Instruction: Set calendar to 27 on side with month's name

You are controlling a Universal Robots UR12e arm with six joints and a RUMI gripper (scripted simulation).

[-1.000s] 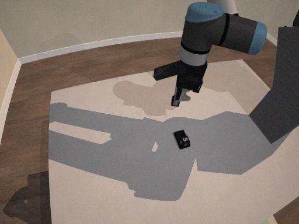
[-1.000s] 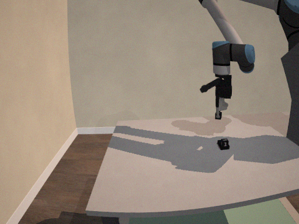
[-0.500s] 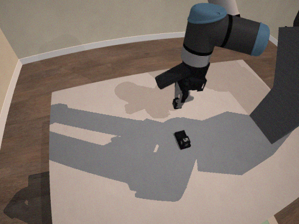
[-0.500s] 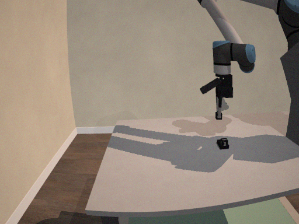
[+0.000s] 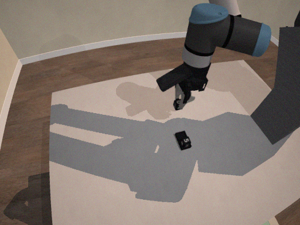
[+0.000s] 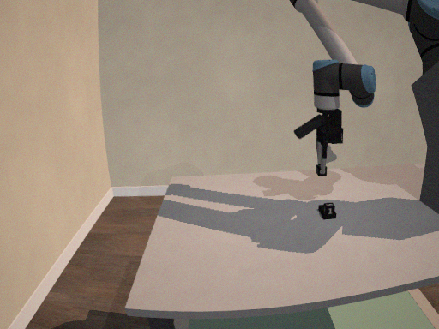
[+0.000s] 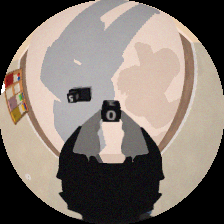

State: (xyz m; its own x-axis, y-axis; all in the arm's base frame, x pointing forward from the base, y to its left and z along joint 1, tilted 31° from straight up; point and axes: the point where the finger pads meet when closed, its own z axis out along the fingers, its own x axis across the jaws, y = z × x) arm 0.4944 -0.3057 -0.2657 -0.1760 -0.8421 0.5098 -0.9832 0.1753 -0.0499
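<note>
The pincer (image 5: 181, 101) (image 6: 321, 164) (image 7: 111, 110) is clamped on a black cube (image 5: 177, 104) (image 6: 320, 170) (image 7: 111, 111), held above the counter (image 5: 102, 190) (image 6: 236, 274) (image 7: 170, 40) at its fingertips; the wrist view shows a white 0 on one face. The tray with the other cube (image 5: 183, 140) (image 6: 327, 211) (image 7: 77, 95) lies on the counter, apart from the pincer and nearer in the exterior view. That cube shows a 5 from the top and a 1 from the exterior.
</note>
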